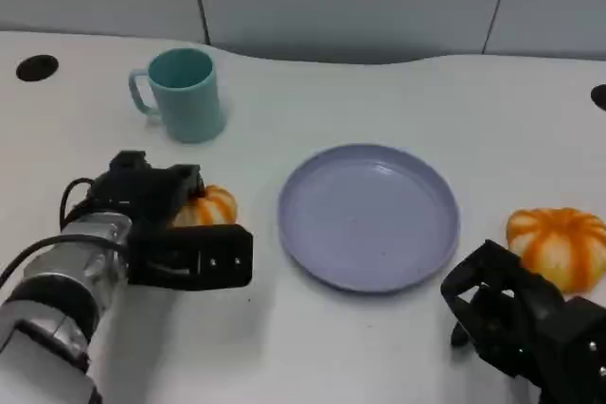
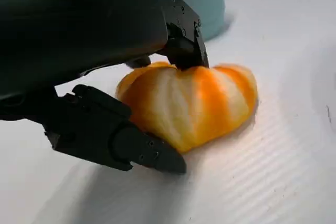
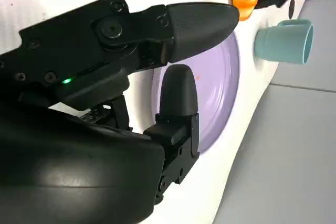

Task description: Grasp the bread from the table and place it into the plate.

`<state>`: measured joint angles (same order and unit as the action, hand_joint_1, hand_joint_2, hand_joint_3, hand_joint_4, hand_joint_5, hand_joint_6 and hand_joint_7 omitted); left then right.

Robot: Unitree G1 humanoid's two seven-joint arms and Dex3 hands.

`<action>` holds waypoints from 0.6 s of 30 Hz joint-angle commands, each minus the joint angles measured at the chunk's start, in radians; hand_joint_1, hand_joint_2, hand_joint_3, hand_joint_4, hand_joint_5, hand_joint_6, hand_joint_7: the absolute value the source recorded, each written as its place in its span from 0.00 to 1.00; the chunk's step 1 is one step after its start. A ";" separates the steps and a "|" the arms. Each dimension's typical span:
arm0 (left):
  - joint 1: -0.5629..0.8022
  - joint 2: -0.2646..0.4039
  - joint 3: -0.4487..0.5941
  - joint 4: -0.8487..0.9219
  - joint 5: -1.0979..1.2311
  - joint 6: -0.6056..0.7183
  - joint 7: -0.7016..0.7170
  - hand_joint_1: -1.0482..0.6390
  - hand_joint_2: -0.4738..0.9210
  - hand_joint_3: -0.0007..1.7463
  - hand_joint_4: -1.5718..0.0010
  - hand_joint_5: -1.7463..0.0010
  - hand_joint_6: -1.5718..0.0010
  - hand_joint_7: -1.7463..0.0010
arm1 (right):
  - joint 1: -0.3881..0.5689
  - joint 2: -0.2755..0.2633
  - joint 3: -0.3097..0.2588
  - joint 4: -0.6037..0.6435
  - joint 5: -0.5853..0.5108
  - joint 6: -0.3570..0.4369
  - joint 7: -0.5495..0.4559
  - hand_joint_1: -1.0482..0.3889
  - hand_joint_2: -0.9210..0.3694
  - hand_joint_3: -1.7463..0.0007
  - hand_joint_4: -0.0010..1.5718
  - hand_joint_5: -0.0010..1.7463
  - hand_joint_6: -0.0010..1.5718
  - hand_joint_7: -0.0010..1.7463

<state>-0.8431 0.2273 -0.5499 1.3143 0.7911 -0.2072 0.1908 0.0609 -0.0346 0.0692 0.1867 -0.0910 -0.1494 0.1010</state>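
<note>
Head view: bread [image 1: 210, 206] perhaps half-hidden behind left hand [image 1: 175, 224]

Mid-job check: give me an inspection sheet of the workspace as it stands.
Surface: white table, two dark holes near its edges.
Job's things: one bread on the table at the left hand; plate bare; second bread right of the plate.
Clutter: teal mug behind the left hand.
Hands: left hand has fingers around the bread, which is not lifted; right hand holds nothing.
Cables: black cable at the left forearm.
Surroundings: grey wall panels.
</note>
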 commanded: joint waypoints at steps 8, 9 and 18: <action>0.101 0.030 0.094 -0.004 -0.137 -0.181 0.125 0.49 0.99 0.11 0.54 0.00 0.69 0.00 | 0.008 -0.014 0.000 -0.013 -0.001 -0.005 -0.006 0.54 0.00 0.80 0.36 1.00 0.23 1.00; 0.102 0.031 0.095 -0.004 -0.141 -0.187 0.126 0.49 0.99 0.11 0.54 0.00 0.69 0.00 | 0.008 -0.014 0.001 -0.014 -0.001 -0.004 -0.006 0.54 0.00 0.80 0.36 1.00 0.23 1.00; 0.132 0.036 0.255 -0.088 -0.345 -0.290 -0.032 0.50 0.97 0.07 0.52 0.00 0.66 0.00 | 0.006 -0.009 0.007 -0.010 0.003 -0.006 -0.007 0.54 0.00 0.80 0.38 1.00 0.23 1.00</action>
<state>-0.7216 0.2473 -0.3116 1.2438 0.4675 -0.4929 0.1881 0.0631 -0.0369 0.0790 0.1820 -0.0920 -0.1493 0.0991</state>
